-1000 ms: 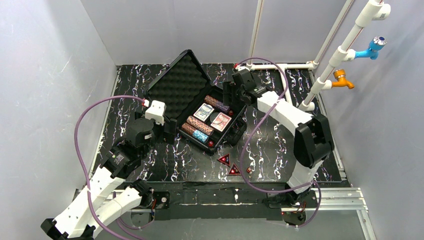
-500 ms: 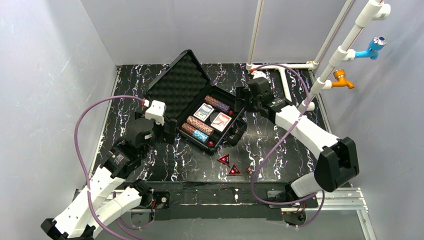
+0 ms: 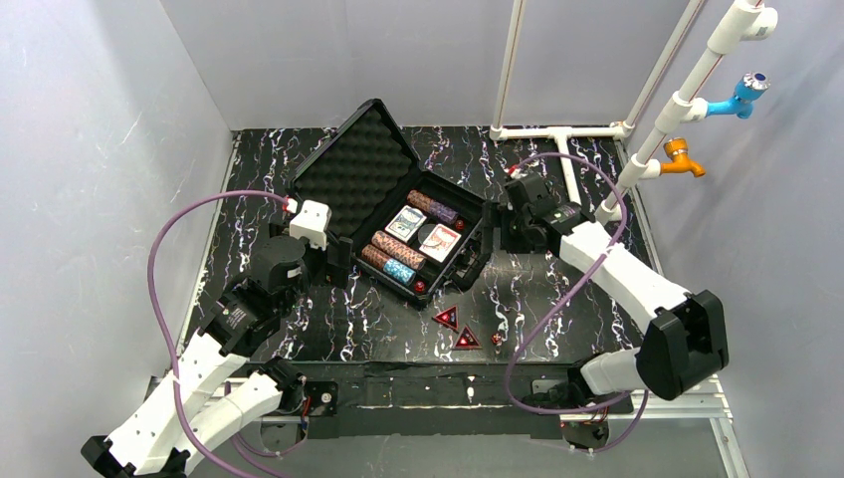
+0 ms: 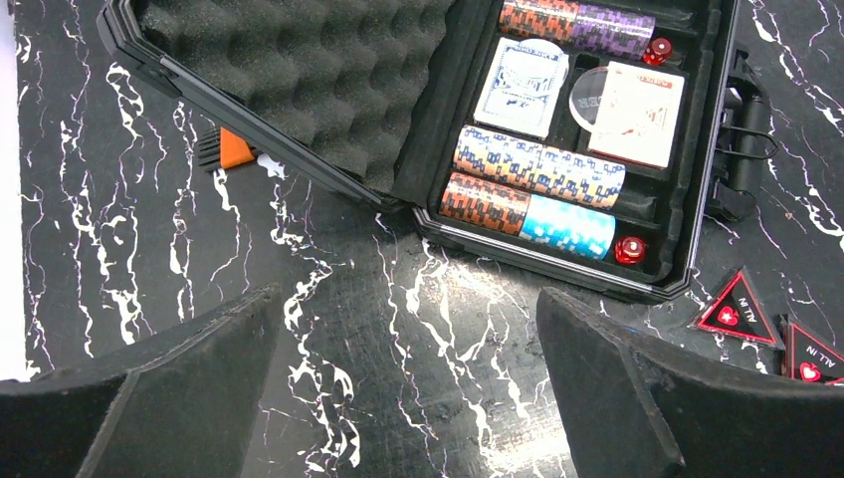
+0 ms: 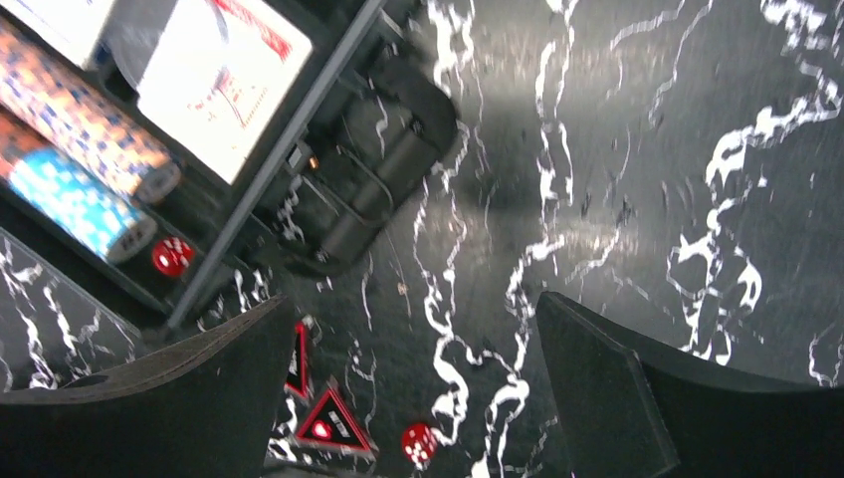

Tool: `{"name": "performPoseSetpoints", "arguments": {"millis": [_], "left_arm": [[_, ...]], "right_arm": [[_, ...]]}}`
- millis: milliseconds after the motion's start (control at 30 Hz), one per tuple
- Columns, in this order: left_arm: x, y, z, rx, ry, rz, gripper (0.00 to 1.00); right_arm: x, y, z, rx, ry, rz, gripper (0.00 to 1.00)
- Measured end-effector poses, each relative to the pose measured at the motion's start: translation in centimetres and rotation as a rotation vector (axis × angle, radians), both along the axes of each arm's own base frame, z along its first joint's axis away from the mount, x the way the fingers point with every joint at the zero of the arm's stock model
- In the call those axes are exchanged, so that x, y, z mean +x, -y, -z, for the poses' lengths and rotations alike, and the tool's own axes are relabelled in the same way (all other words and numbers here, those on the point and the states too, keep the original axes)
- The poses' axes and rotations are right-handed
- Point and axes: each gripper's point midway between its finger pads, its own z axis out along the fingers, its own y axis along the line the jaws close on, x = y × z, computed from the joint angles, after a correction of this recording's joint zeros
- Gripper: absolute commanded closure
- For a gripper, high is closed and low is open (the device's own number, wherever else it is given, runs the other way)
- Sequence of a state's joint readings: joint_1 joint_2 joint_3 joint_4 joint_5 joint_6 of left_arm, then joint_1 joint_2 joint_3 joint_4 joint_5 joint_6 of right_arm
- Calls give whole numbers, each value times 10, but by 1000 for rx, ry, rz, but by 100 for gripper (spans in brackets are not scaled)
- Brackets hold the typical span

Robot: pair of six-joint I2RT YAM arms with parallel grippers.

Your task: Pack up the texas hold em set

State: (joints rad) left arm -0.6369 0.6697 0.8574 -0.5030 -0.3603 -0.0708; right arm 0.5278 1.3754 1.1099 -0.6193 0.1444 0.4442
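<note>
The black case (image 3: pixel 350 171) sits open on the surface (image 3: pixel 378 334), its foam lid tilted back so the tray stays reachable. Inside are chip rolls (image 4: pixel 537 167), two card decks (image 4: pixel 520 88) and two red dice (image 4: pixel 628 249). Two red triangular markers (image 3: pixel 446 318) and a die (image 3: pixel 496 340) lie outside, unpacked. My left fingers (image 4: pixel 179 388) and right fingers (image 5: pixel 617 388) are spread and empty, flanking the case.

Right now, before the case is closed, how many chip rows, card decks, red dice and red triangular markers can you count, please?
Chip rows: 3, in the case
Card decks: 2, in the case
Red dice: 3, two in the case, one on the table
Red triangular markers: 2, on the table
Total: 10
</note>
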Motion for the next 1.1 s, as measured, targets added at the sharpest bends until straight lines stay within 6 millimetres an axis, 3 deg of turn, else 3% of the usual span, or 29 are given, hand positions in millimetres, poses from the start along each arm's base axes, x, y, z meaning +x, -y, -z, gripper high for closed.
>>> {"name": "performPoseSetpoints", "arguments": {"millis": [133, 300, 567, 1100], "left_arm": [[0, 0, 0, -2, 1, 2, 1], [-1, 0, -1, -4, 3, 3, 1], [-1, 0, -1, -5, 4, 3, 1], [-1, 0, -1, -5, 4, 3, 1]], "right_arm": [[-27, 4, 9, -10, -50, -50, 2], [-56, -13, 12, -32, -67, -181, 2], [-111, -30, 42, -101, -130, -342, 9], [-158, -17, 77, -144, -207, -326, 22]]}}
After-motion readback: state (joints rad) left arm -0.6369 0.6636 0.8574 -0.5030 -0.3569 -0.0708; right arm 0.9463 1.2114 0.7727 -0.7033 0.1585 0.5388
